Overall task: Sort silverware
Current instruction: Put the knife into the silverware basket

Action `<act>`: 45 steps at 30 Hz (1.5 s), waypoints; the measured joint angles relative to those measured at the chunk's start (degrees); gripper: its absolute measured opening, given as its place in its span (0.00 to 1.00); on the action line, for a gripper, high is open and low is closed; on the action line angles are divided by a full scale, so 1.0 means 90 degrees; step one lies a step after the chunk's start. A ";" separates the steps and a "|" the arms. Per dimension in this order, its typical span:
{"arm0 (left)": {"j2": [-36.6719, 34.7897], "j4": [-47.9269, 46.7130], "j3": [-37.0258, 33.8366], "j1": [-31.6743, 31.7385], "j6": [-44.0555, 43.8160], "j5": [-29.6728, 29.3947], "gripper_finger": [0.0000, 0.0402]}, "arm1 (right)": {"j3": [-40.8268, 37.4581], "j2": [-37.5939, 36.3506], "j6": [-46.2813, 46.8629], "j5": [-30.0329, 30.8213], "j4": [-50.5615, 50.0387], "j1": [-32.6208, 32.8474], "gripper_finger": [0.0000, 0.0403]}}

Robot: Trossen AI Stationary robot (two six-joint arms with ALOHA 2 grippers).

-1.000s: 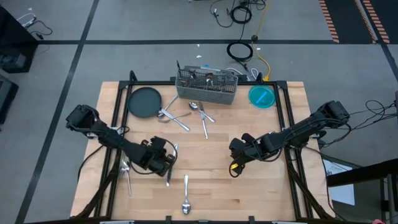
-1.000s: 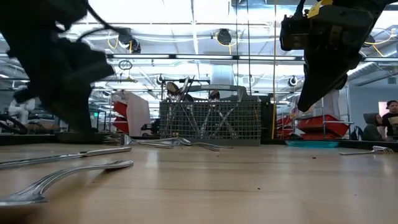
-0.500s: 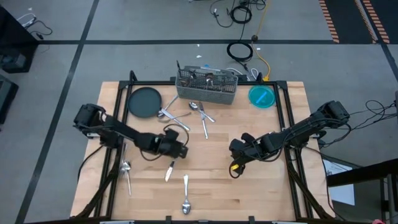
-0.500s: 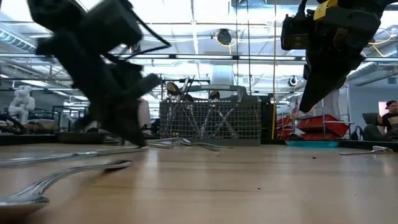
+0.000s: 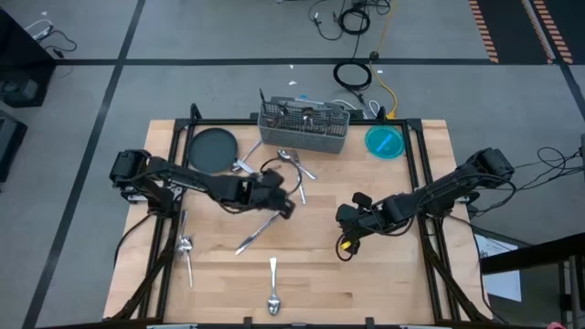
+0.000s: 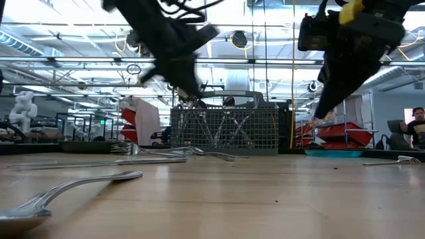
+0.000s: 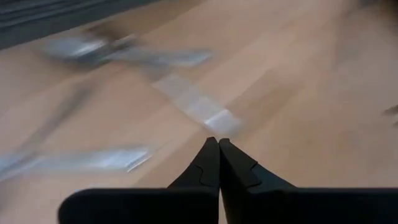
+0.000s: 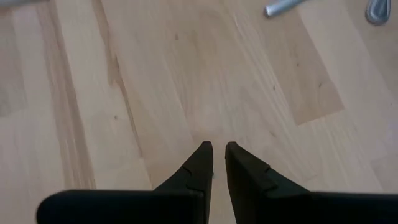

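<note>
- We see the left gripper (image 5: 285, 206) in the middle of the table (image 5: 393, 274), near the wire caddy (image 5: 304, 127). Its fingers (image 7: 211, 163) are pressed tight together and hold nothing.
- We see the right gripper (image 5: 344, 219) over bare wood on the right side. Its fingers (image 8: 200, 163) have only a thin gap, and nothing is between them.
- We see the silverware spread out. Some pieces (image 5: 294, 169) lie in front of the caddy, beside the dark plate (image 5: 211, 150).
- One piece (image 5: 257, 233) lies slanted just below the left gripper.
- A spoon (image 5: 272, 288) lies near the front edge, and two pieces (image 5: 186, 251) lie at the left.
- More pieces stand in the caddy.
</note>
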 joint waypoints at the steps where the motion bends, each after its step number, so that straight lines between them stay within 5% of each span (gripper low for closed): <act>1: -0.0002 -0.0772 0.0094 -0.0040 -0.0346 -0.0204 0.00 | 0.0004 -0.0002 -0.0026 0.0002 0.0038 -0.0036 0.08; 5: 0.0005 -0.2189 -0.0142 -0.0067 -0.1447 -0.0319 0.00 | 0.0002 0.0000 -0.0113 -0.0005 0.0067 -0.0123 0.08; 19: 0.0693 -0.0613 -0.0758 -0.0585 -0.1782 0.0584 0.00 | 0.0002 0.0000 -0.0001 -0.0030 0.0049 -0.0121 0.08; 35: 0.1584 0.3396 -0.0714 -0.0283 -0.1208 0.1314 0.00 | 0.0002 0.0000 0.0021 -0.0030 0.0082 -0.0121 0.08; 40: 0.1181 0.2695 -0.0443 -0.0020 -0.0823 0.1267 0.00 | 0.0000 0.0000 0.0030 0.0024 0.0733 -0.0126 0.08; 45: -0.0183 0.1262 -0.0393 0.0082 -0.0466 0.1385 0.00 | 0.0004 0.0202 0.0019 -0.0029 0.2113 -0.0126 0.08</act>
